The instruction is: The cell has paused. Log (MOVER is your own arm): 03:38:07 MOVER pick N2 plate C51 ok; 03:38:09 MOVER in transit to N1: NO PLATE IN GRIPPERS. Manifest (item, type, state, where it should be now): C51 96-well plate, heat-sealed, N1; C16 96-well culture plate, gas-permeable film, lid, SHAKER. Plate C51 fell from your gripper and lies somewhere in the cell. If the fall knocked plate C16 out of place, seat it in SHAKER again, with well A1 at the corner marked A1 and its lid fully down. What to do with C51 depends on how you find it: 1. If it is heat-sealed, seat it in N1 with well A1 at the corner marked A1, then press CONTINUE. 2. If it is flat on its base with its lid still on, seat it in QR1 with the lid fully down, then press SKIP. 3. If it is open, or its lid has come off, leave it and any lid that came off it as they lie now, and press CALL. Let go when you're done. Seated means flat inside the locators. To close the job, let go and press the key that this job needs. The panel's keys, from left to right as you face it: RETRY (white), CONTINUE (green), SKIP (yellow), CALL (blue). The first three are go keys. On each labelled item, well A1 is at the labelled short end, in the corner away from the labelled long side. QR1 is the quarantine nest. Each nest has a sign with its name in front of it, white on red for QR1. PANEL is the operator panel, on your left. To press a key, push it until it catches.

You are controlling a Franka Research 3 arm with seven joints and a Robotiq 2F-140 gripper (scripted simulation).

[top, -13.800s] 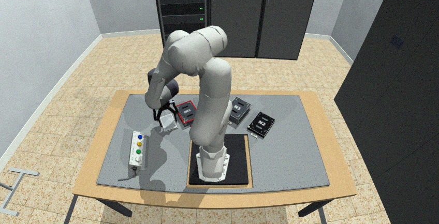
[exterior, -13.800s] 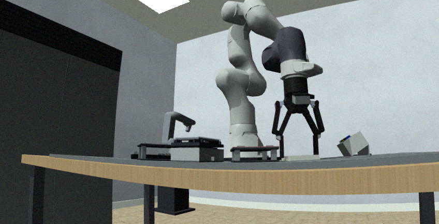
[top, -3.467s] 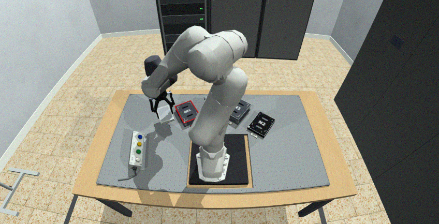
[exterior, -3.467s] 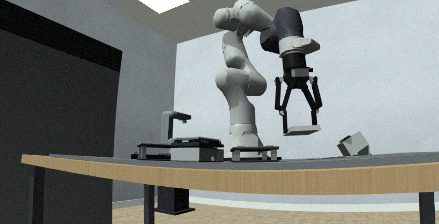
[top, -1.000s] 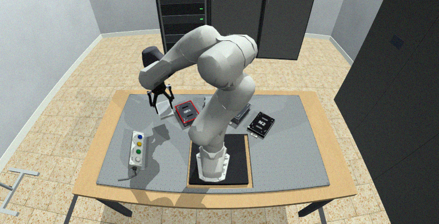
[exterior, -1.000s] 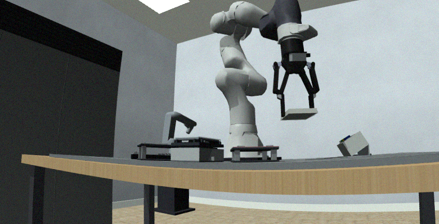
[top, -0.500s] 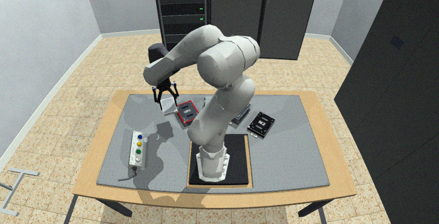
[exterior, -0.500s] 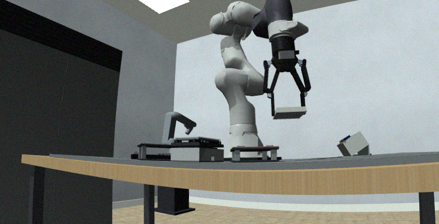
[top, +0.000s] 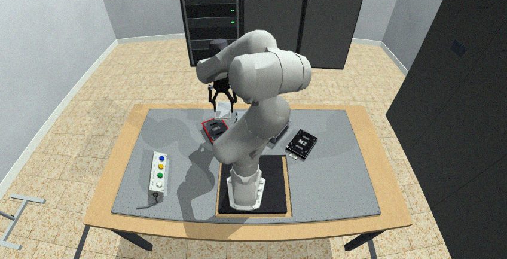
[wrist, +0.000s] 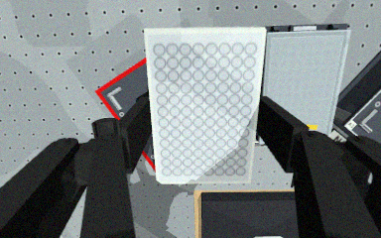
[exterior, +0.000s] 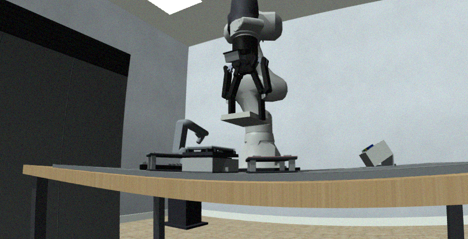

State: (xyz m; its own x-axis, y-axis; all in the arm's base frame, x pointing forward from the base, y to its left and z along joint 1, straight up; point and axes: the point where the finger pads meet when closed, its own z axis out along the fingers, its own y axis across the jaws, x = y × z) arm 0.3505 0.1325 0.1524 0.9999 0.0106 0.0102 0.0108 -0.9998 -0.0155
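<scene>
The gripper is clamped on a sealed 96-well plate, one black finger on each long side, and the plate hangs level in the air well above the table.

In the wrist view, going left to right: to the left of the gripper, partly hidden under the plate and the left finger, lies the red-bordered quarantine nest with an L-shaped corner locator showing. The plate itself fills the middle, its rows of round wells visible through a pale film. Just to the right of it, below on the table, lies a grey lidded plate on a dark fixture, with a small yellow mark at its near edge. Further right is the corner of another dark nest. Below the gripper is a corner of the wood-framed black base pad.

The top view shows what the wrist view cannot: the key panel, well to the left of the gripper and nearer the arm's base, with blue, yellow, green and white keys, and the N2 nest well to the right. There the arm hides most of the fixtures below the gripper.

The exterior view alone shows height: the plate hangs clear above the raised fixtures.

The arm rises from its base, folds over at the elbow and reaches away from the base, its wrist pointing straight down.
</scene>
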